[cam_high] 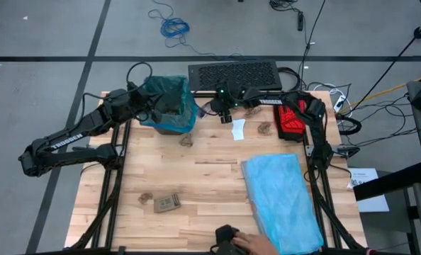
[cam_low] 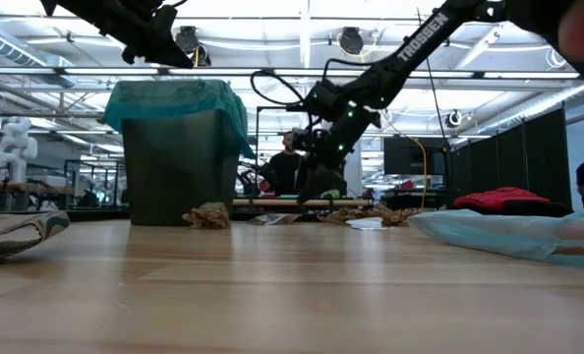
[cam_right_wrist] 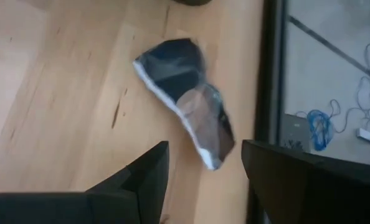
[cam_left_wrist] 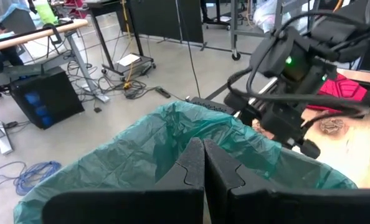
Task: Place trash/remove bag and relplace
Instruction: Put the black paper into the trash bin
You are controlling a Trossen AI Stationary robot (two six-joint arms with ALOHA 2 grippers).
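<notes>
The teal-green bag (cam_high: 169, 99) lines a dark bin (cam_low: 174, 172) at the table's far left. My left gripper (cam_left_wrist: 203, 171) hovers shut just above the bag's rim (cam_left_wrist: 172, 134). My right gripper (cam_right_wrist: 203, 180) is open and slants down over a grey scrap (cam_right_wrist: 188, 102) that lies flat on the wood by the table's far edge. The scrap sits ahead of the fingertips, untouched. In the high view that gripper (cam_high: 223, 112) is right of the bin. Brown paper wads (cam_high: 187, 140) (cam_high: 265, 128) (cam_high: 145, 197), a white scrap (cam_high: 238, 129) and a tan card (cam_high: 166, 203) lie on the table.
A pale sky-blue plastic bag (cam_high: 281, 198) lies spread over the near right of the table. A red glove (cam_high: 292, 117) lies at the far right. A black perforated panel (cam_high: 233, 74) stands behind the far edge. A person's hand (cam_high: 251, 244) reaches in at the near edge.
</notes>
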